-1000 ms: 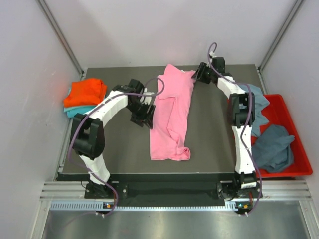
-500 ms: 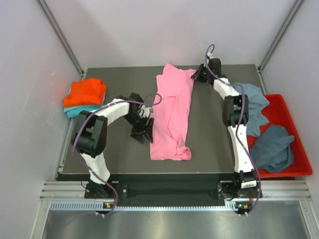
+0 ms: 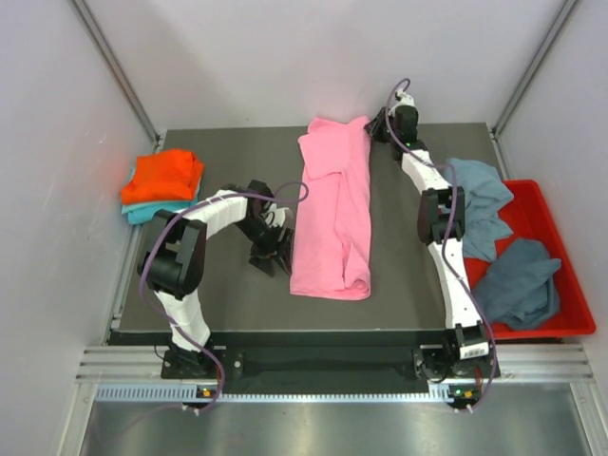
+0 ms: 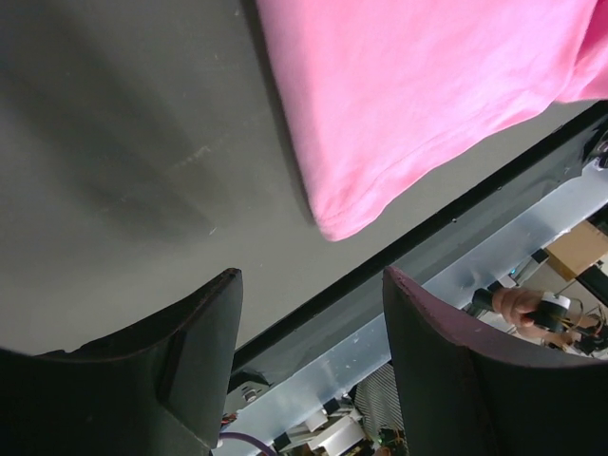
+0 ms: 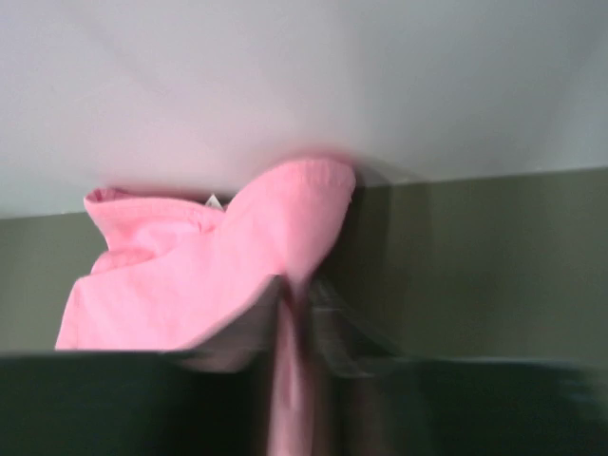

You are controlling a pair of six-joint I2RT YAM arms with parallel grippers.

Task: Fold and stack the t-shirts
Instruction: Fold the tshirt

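The big soft pink cotton t-shirt (image 3: pixel 332 214) lies in a long strip down the middle of the dark grey counter (image 3: pixel 399 275). It reaches from the far edge almost to the near one.

The right pincer (image 3: pixel 376 123) is pressed together on the far right corner of the pink shirt, up by the back wall. In the right wrist view the pink cloth sits right between its fingers.

The left pincer (image 3: pixel 271 258) is spread wide and holds nothing. It hangs low over the counter, just beside the left side of the pink shirt, near its bottom end.

The step looks like straightening the strip, where the far right corner is pulled toward the back wall. I think one corner alone will make the cloth twist. So the left pincer should get a pinch on the shirt too, or press it down, before the right one pulls again. The pull should be small and slow so the strip stays straight and flat.

The folded orange cotton t-shirt (image 3: pixel 166 176) sits on the teal cotton t-shirt (image 3: pixel 142 214) at the far left. That looks like the pile where the pink one should go.
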